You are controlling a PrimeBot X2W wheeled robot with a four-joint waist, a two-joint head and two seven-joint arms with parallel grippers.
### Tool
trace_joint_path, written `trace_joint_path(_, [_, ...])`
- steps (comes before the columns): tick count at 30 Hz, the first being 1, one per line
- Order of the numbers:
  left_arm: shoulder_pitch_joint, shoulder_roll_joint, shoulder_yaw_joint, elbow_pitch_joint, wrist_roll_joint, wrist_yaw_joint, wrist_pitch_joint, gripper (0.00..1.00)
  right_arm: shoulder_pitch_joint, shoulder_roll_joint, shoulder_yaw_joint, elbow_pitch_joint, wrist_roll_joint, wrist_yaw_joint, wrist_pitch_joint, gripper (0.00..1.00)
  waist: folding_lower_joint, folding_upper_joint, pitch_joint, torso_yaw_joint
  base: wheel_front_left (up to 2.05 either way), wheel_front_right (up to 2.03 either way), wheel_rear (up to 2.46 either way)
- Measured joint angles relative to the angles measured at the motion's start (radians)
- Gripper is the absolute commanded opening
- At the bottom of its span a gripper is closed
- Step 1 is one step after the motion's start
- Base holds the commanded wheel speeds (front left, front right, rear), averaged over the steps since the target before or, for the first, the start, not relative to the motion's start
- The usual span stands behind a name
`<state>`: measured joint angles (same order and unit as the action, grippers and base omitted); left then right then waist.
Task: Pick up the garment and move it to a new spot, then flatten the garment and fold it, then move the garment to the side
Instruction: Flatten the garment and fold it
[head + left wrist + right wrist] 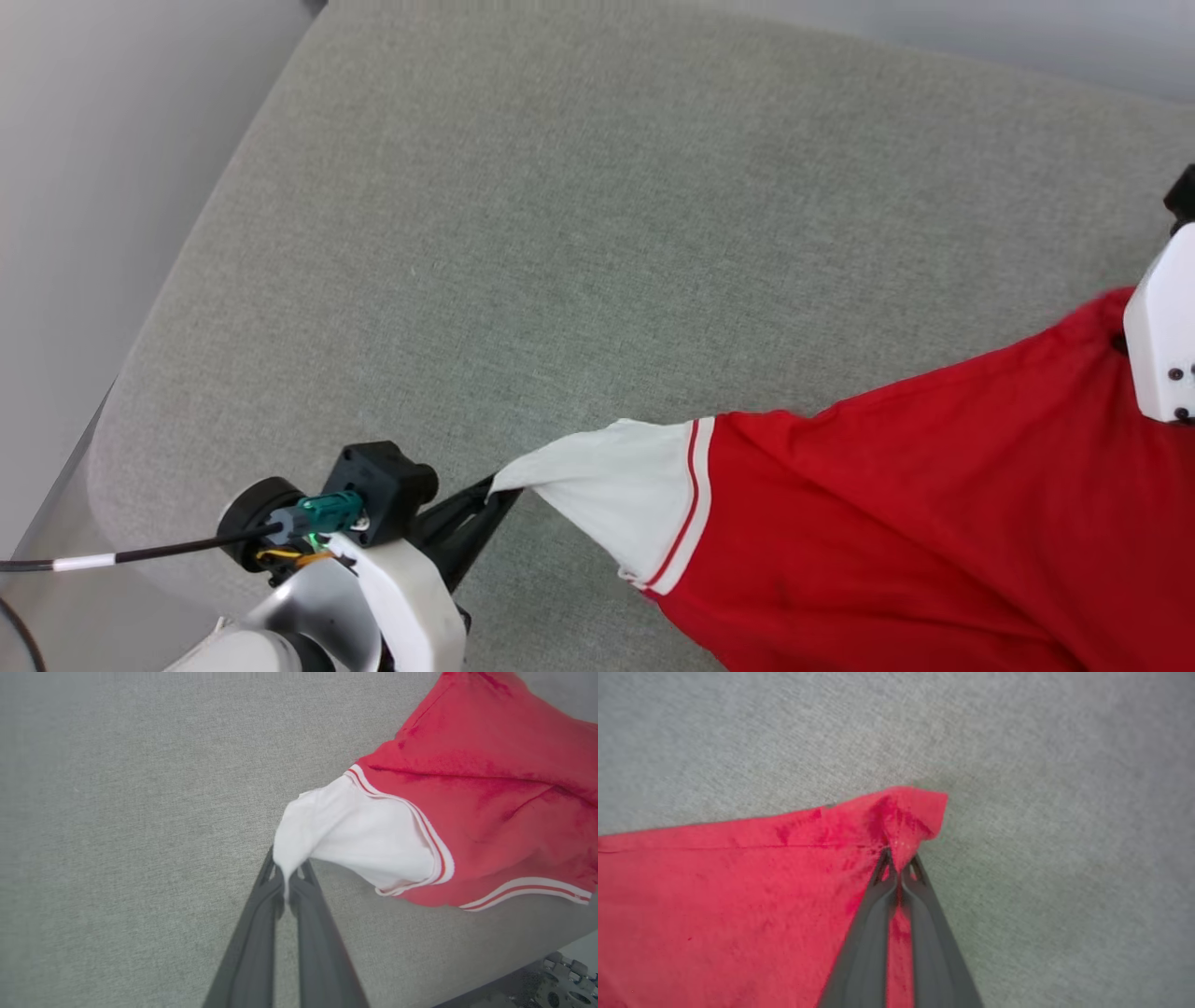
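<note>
The garment [934, 523] is a red jersey with a white sleeve [616, 485] edged in red-white striped trim, spread over the lower right of a grey cushion. My left gripper [495, 495] is shut on the tip of the white sleeve [345, 830], its two dark fingers pinched together in the left wrist view [286, 877]. My right gripper [900, 858] is shut on a red corner of the garment [738, 896], the cloth bunched into a peak above its fingertips. In the head view the right arm's white housing [1162, 345] stands over that red corner.
The grey fabric cushion [560, 233] fills the scene, with bare surface to the left and top. Its rounded left edge [149, 355] drops off toward a pale wall and floor. A black cable [140, 555] runs from my left wrist.
</note>
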<state>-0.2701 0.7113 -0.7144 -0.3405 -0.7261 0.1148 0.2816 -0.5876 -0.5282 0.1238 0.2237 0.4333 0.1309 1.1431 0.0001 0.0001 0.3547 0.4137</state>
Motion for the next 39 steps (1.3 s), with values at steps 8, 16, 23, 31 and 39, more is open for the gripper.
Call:
trace_joint_path(8, [0.024, 0.053, 0.055, -0.035, -0.018, 0.040, -0.005, 0.00, -0.065, 0.004, 0.008, -0.015, 0.081, 0.000, -0.123, 0.00, 0.0000, 0.0000, -0.103, -0.067, 0.00, 0.00, 0.00])
trace_joint_path(16, [0.034, 0.127, 0.129, -0.088, -0.017, 0.080, -0.018, 0.00, -0.074, -0.017, 0.003, -0.108, 0.128, 0.000, -0.203, 0.00, -0.0001, 0.0000, -0.213, -0.160, 0.00, 0.00, 0.00])
trace_joint_path(23, [-0.014, 0.196, 0.222, -0.140, 0.003, 0.098, -0.048, 0.00, -0.090, 0.012, -0.075, -0.227, 0.201, 0.000, -0.244, 0.00, -0.0001, 0.0000, -0.283, -0.252, 0.00, 0.00, 0.00])
trace_joint_path(31, [-0.112, 0.244, 0.339, -0.172, 0.044, 0.105, -0.127, 0.00, -0.098, 0.009, -0.120, -0.330, 0.207, 0.000, -0.278, 0.00, -0.0001, 0.0000, -0.333, -0.349, 0.00, 0.00, 0.00])
trace_joint_path(39, [-0.292, 0.263, 0.419, -0.196, 0.067, 0.085, -0.149, 0.00, -0.128, 0.003, -0.158, -0.390, 0.211, 0.000, -0.331, 0.00, -0.0001, 0.0000, -0.335, -0.417, 0.00, 0.00, 0.00])
